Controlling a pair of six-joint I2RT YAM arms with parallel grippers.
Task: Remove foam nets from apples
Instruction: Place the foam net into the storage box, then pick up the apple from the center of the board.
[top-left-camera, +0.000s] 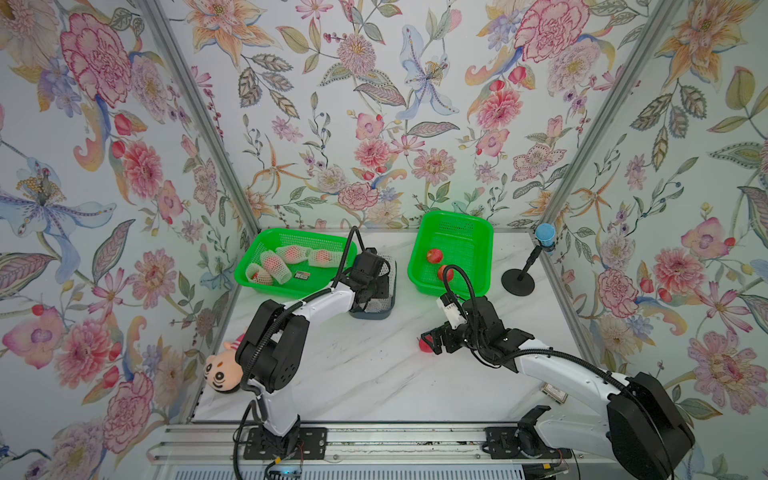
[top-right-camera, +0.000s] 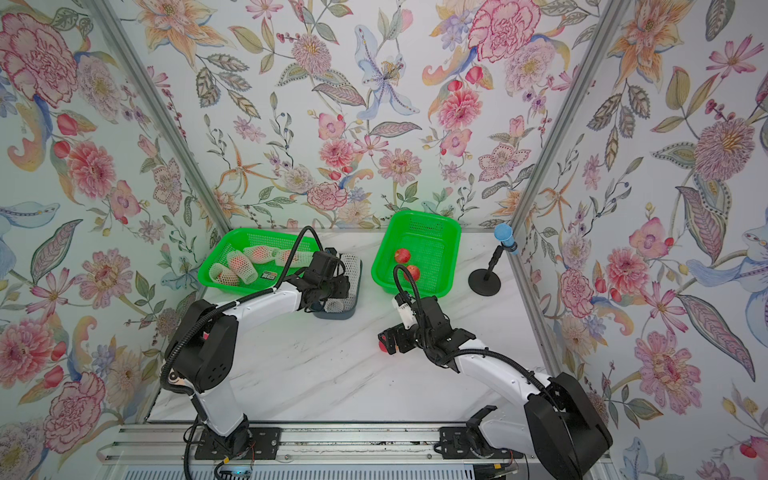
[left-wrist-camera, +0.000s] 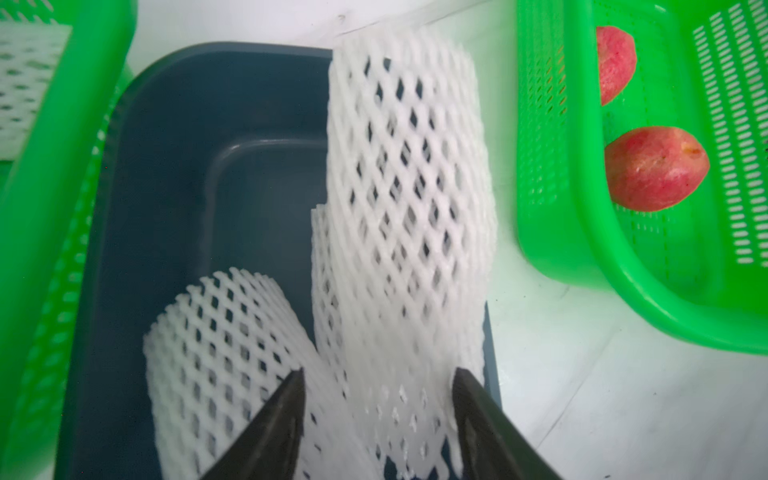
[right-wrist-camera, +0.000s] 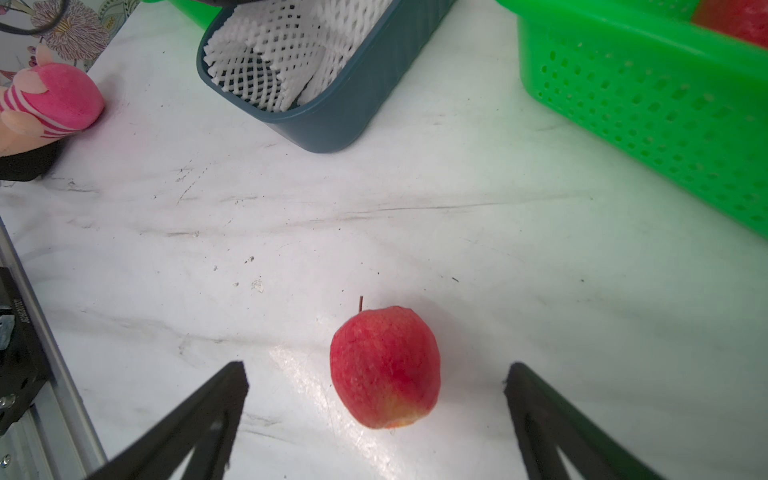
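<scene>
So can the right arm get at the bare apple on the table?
Probably yes: the right gripper is open, the apple lies just ahead between its jaws, and nothing blocks it.

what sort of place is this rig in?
Probably a staged robot test booth, not a real kitchen: floral-papered wall panels in aluminium framing, two white-and-black arms bolted to a metal rail, green perforated plastic baskets on a marble-look tabletop.

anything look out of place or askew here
One bare apple sits loose on the table between the right claw's open jaws, not in the basket with the other two. A foam net pokes up past the bin's rim.
</scene>
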